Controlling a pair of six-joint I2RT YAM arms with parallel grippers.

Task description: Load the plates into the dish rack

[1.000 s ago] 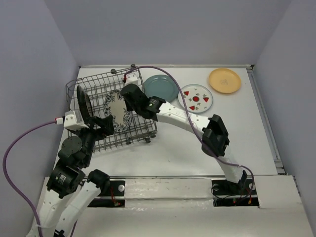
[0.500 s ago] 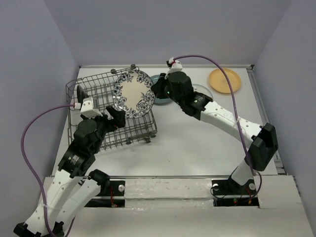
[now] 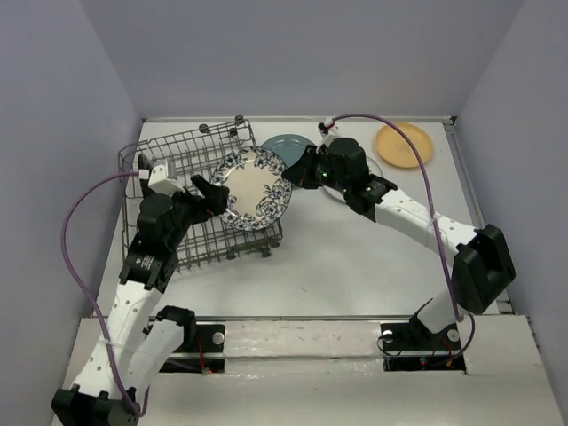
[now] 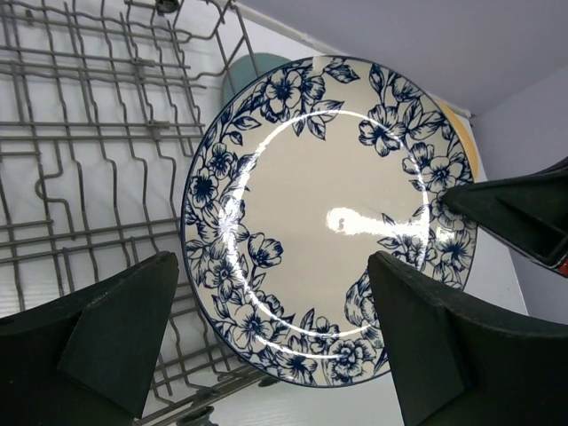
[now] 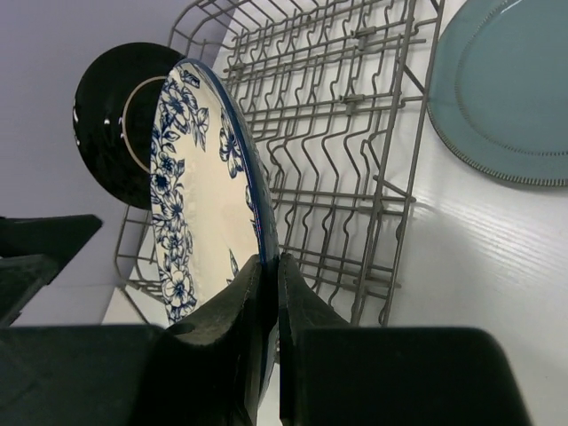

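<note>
The right gripper (image 5: 266, 271) is clamped on the rim of the floral plate (image 3: 256, 191), holding it face up over the right side of the dish rack (image 3: 177, 151). The left gripper (image 3: 211, 195) faces it, fingers apart. Only the black-rimmed plate (image 5: 106, 124) stands racked. The teal plate (image 3: 282, 146) and yellow plate (image 3: 404, 145) lie far right, not yet loaded.

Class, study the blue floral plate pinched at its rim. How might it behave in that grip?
The floral plate is probably stiff: it holds flat from one rim pinch by the right gripper. Its glossy glare suggests a slippery glaze, so it may pivot. Likely breakable if knocked against the rack.
</note>
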